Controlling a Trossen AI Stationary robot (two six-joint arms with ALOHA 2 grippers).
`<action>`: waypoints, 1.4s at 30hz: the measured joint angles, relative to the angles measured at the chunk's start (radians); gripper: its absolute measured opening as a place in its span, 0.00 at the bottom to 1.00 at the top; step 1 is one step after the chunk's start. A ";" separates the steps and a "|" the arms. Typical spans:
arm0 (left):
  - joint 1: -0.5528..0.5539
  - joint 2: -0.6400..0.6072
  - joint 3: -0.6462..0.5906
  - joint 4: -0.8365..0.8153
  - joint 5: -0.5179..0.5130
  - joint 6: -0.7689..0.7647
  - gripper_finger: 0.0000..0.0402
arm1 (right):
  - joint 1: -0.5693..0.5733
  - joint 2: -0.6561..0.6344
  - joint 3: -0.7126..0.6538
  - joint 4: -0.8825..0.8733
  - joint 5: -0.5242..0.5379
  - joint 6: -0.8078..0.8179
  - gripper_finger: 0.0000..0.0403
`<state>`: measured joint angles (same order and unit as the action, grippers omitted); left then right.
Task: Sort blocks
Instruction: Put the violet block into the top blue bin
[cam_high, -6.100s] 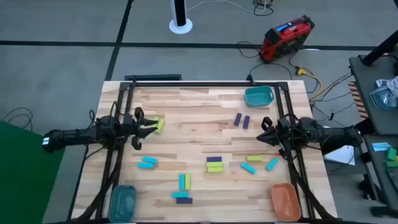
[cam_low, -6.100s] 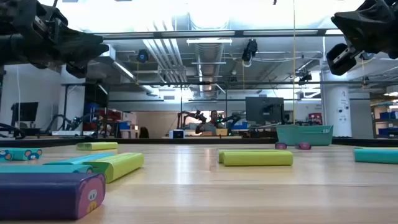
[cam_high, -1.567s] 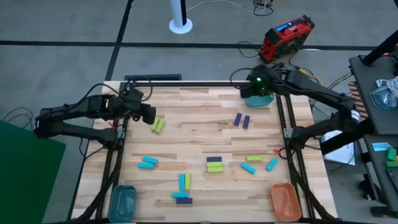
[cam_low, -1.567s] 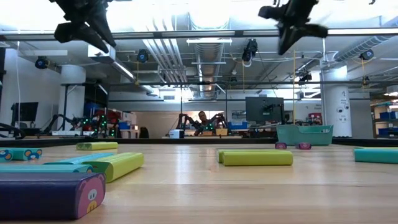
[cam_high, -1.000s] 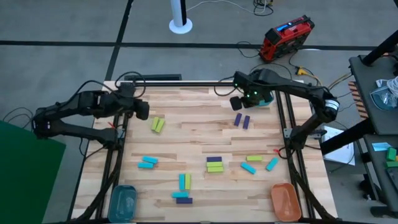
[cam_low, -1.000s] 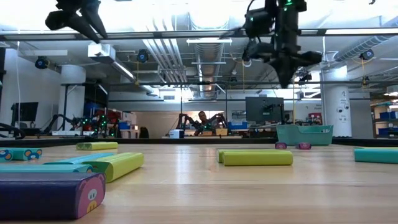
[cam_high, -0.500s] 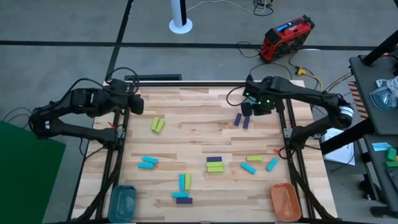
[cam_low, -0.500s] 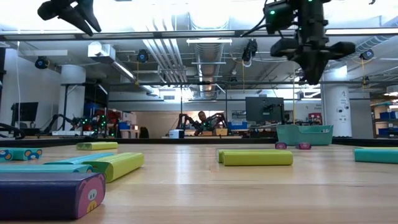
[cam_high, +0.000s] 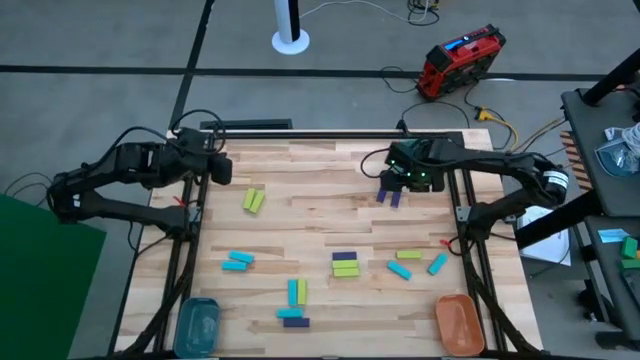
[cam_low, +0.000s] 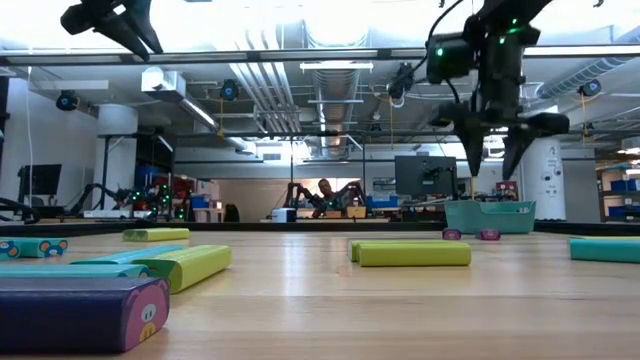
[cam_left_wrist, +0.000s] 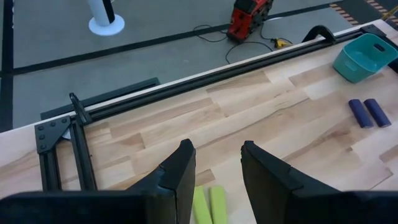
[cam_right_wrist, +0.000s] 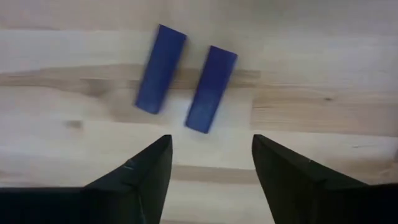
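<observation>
Two purple blocks (cam_right_wrist: 160, 68) (cam_right_wrist: 211, 88) lie flat side by side on the table's far right part (cam_high: 390, 194). My right gripper (cam_right_wrist: 211, 162) hangs open above them, pointing down, well clear of the table (cam_low: 497, 150). My left gripper (cam_left_wrist: 217, 152) stands open and high at the far left (cam_high: 215, 168), nothing between its fingers; a yellow-green pair of blocks (cam_high: 254, 200) lies just near of it. Other blocks lie flat on the near half: cyan (cam_high: 237, 261), purple beside yellow-green (cam_high: 345, 263), cyan beside yellow-green (cam_high: 296, 292), cyan (cam_high: 437, 264).
A teal bowl (cam_left_wrist: 365, 57) stands at the far right corner, partly under my right arm in the high view. Another teal bowl (cam_high: 198, 322) sits at the near left corner and an orange bowl (cam_high: 458, 320) at the near right. Black frame rails (cam_high: 330, 135) edge the table.
My right gripper has come from beside the far teal bowl toward the near edge, over the two purple blocks, has gone down and has opened. My left gripper has drawn back a little toward the far left corner, then kept still.
</observation>
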<state>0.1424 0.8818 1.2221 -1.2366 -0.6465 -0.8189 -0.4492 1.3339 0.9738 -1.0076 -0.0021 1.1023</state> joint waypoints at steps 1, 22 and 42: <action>0.000 0.000 0.000 0.000 0.000 0.004 0.27 | 0.000 0.014 -0.006 0.001 0.001 -0.001 0.55; 0.000 0.000 -0.001 0.001 -0.025 0.022 0.27 | 0.000 0.250 -0.056 0.139 0.028 -0.047 0.58; 0.000 0.000 -0.001 0.000 -0.025 0.024 0.27 | 0.000 0.302 -0.055 0.152 0.023 -0.153 0.39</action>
<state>0.1425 0.8818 1.2213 -1.2361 -0.6720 -0.7944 -0.4492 1.6360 0.9192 -0.8559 0.0211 0.9497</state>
